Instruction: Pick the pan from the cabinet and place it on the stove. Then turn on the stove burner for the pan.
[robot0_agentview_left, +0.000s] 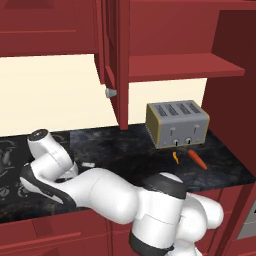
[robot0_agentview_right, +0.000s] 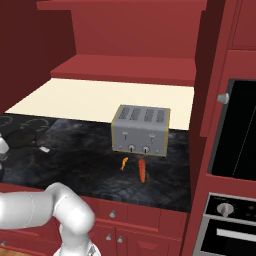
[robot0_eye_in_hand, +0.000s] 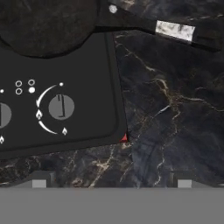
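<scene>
The small round black frying pan (robot0_eye_in_hand: 41, 26) sits on the flat black stove (robot0_eye_in_hand: 94, 65), at its corner nearest the grey four-slot toaster (robot0_agentview_left: 176, 123). Its long thin dark handle, with a silver tip (robot0_eye_in_hand: 175, 30), reaches off the stove over the dark marbled table (robot0_eye_in_hand: 175, 122) toward the toaster. So the placing looks done; by my judgement the burner knob is what remains.

The hand (robot0_eye_in_hand: 111, 183) hovers above the stove's corner, its fingers spread wide and holding nothing. The round grey knob (robot0_eye_in_hand: 61, 106) lies just inside that corner, with flame marks around it.

The pan looks stiff, light and hard. If it needed shifting, the handle near the bowl would be the place to take it, since the silver tip is far from the weight and likely slick. The knob is small, low and smooth, so I judge it needs a centred pinch across its ridge, or the fingers could slip.

Much of the pan is cut off at the hand view's top edge. In the left base view the arm covers most of the stove. Which burner this knob serves is hard to read from its small dot markings.

An orange carrot (robot0_agentview_left: 197, 159) lies on the table in front of the toaster.
</scene>
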